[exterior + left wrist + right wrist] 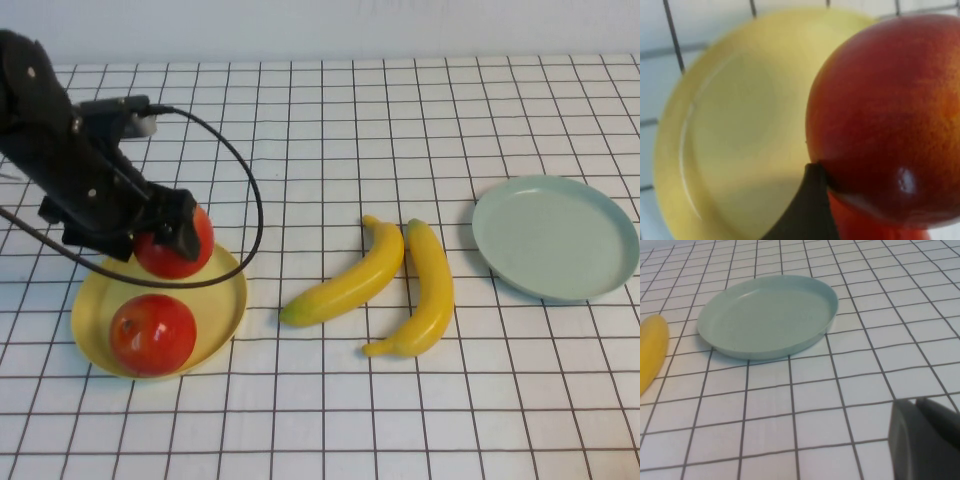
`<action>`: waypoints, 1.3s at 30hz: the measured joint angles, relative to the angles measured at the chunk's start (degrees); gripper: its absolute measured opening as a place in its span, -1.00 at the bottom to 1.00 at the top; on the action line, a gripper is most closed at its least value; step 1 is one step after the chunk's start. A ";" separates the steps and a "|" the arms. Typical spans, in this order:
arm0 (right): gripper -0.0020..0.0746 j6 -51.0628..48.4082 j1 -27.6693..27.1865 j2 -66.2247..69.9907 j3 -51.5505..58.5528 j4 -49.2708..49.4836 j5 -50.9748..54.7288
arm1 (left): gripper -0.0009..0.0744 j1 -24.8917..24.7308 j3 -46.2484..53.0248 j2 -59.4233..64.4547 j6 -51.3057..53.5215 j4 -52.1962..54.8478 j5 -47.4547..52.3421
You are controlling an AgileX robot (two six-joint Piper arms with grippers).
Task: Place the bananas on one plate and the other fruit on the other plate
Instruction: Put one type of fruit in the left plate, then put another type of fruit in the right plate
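My left gripper (pixel 172 240) is shut on a red apple (pixel 182 252), which it holds just above the back rim of the yellow plate (pixel 228 298). In the left wrist view this apple (pixel 885 115) fills the right side, with one dark finger (pixel 810 210) against it and the yellow plate (pixel 740 115) below. The second red apple (pixel 152 333) lies on the plate's front half. Two yellow bananas (pixel 345 285) (pixel 428 295) lie side by side on the table's middle. The pale blue-green plate (pixel 555 235) sits bare at the right. My right gripper (pixel 917 402) is shut above the table near that plate (pixel 767 315).
The left arm's black cable (pixel 245 190) loops over the cloth behind the yellow plate. A white cloth with a black grid (pixel 330 130) covers the table. One banana's end (pixel 650 350) shows at the edge of the right wrist view.
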 joint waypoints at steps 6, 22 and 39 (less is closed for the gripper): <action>-0.99 0.00 0.00 0.00 0.00 0.00 0.00 | 0.74 2.70 6.85 -0.03 5.02 -7.55 -2.05; -0.99 0.00 0.00 0.00 0.00 0.00 0.00 | 0.80 4.21 7.59 -9.47 9.65 -6.48 -4.67; -0.99 0.00 0.00 0.00 0.00 0.00 0.00 | -0.97 4.21 32.22 -45.60 18.35 -12.71 -21.63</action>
